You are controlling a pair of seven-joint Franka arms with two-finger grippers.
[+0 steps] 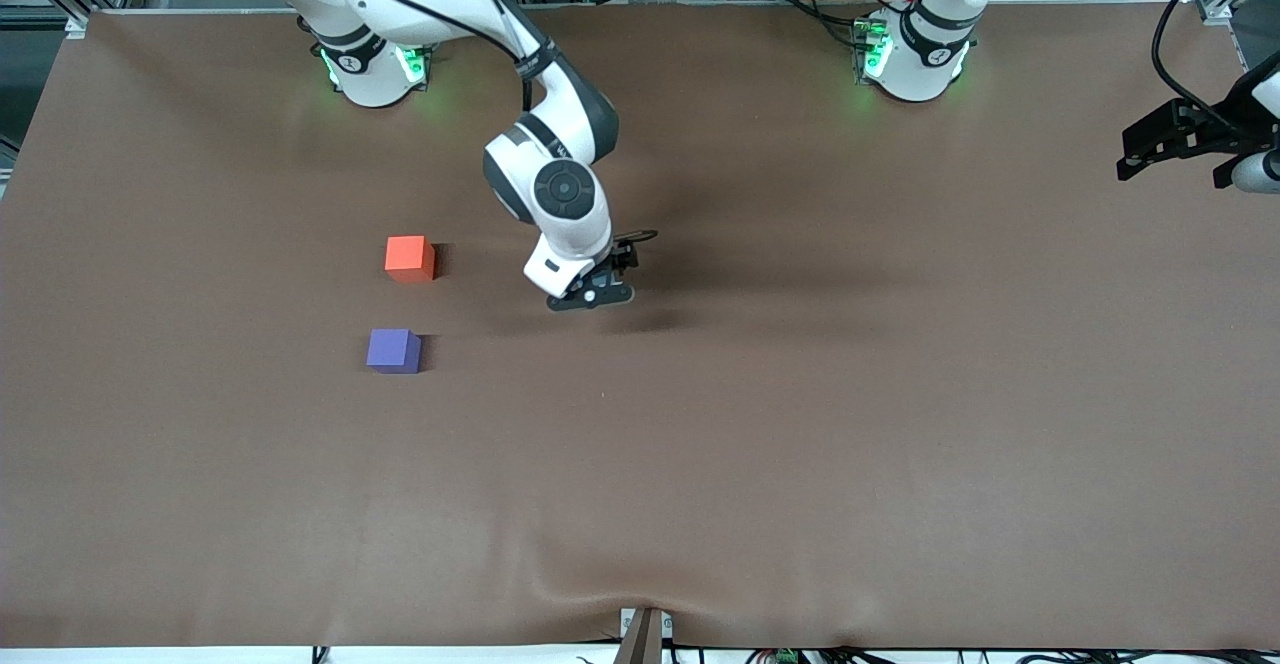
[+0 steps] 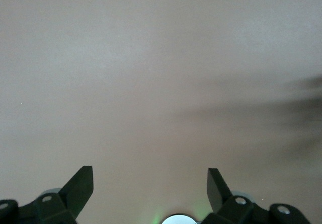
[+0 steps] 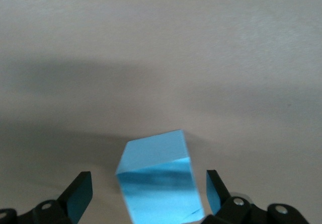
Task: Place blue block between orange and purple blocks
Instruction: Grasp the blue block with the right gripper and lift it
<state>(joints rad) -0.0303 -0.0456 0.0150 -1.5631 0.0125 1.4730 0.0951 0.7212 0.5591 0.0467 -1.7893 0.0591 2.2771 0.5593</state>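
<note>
Blocks numbered three in all, one of each colour. One orange block and one purple block sat on the table toward the right arm's end, the purple one nearer the front camera, with a bare gap between them. One blue block showed only in my right wrist view, resting on the table between the two fingers of my right tool, turned at an angle to them. Both fingers stood clear of its sides, so the tool was wide and gripping nothing.

Tools numbered two. My right tool was low over the middle of the table, well apart from the orange and purple blocks, and hid the blue block from the front camera. My left tool waited at the left arm's end of the table, its fingers also spread wide with only bare surface under them.

One brown matte cloth covered the whole table, slightly wrinkled at the edge nearest the front camera. Soft shadows of my arms lay across it. Two white arm bases with green lights stood along the edge farthest from the front camera, with metal framing, cables and some orange items past them.
</note>
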